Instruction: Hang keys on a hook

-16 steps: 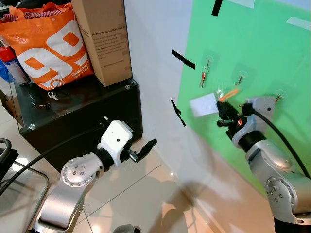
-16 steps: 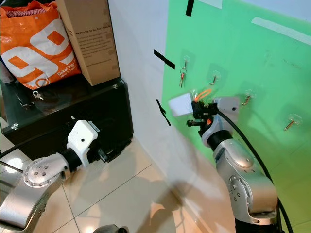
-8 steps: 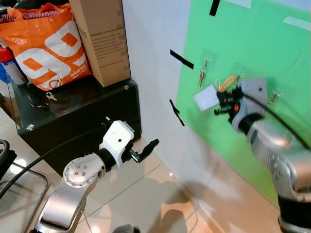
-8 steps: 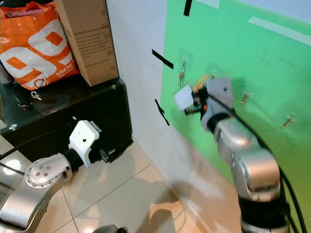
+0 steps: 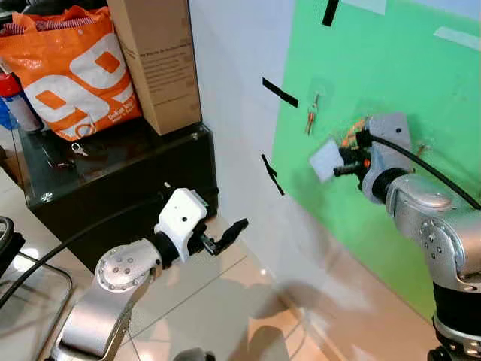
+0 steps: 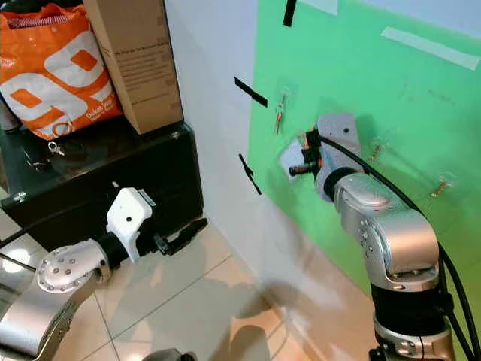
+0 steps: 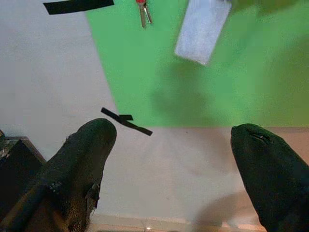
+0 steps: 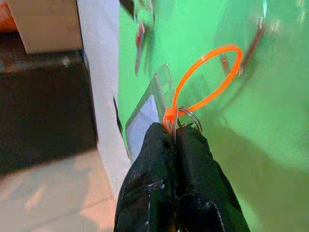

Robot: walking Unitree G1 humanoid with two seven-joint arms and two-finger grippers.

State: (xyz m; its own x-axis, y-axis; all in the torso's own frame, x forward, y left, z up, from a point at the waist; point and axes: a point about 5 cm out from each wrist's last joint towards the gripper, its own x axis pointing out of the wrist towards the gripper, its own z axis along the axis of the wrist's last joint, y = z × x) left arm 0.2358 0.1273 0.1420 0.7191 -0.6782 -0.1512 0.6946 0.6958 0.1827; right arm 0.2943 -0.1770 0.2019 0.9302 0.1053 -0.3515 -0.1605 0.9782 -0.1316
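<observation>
raised since a second earlier, the right gripper was pinched shut on the orange key loop, held at the green board, a hook at 1 o'clock; the left gripper was held open.

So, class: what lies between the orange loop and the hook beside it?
In the right wrist view, only bare green board separates orange loop from hook.

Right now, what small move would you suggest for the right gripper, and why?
Probably ease the right gripper a little further toward the hook: it pinches the orange loop of the key tag, and the loop's rim looks just beside the hook, not yet over it.
</observation>
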